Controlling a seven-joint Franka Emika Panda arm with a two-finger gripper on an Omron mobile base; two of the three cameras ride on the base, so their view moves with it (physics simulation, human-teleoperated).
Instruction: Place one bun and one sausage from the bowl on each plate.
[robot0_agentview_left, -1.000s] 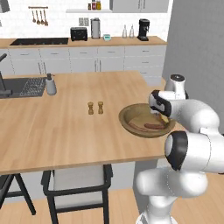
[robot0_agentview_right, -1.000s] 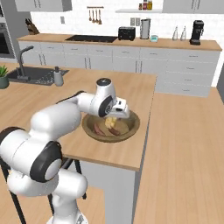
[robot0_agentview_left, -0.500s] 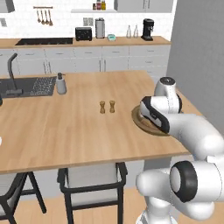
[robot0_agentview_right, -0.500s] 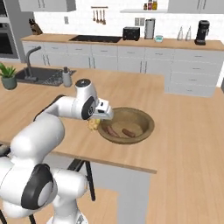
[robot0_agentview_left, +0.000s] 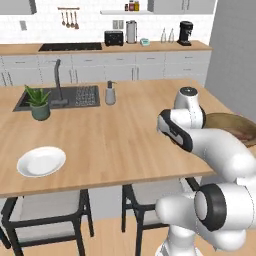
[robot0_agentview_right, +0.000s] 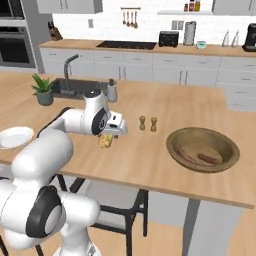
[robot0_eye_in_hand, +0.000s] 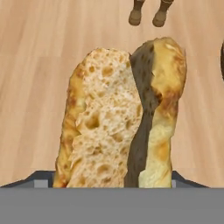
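Change since earlier: both base views have swung left along the island, so the sink, plant and white plate have come into sight, and the bowl that sat under the hand now lies well off to its right; most of this is the cameras travelling with the base
Gripper: gripper hangs over bare counter, jaws spread wide and clamped on the bun
Bun: golden-brown, split along its length, crumb face showing in the hand view, carried clear of the wood
Sausages: two sausages lie in the bowl, untouched
White plate: near the counter's front edge, well apart from the gripper, nothing on it
Salt and pepper shakers: shakers stand between gripper and bowl
Risk one: the soft, split bun could slip or twist in the jaws while the base drives
Risk two: letting go early would drop it on the wood short of the plate
Risk three: the plate sits close to the edge, so a low approach could nudge it off
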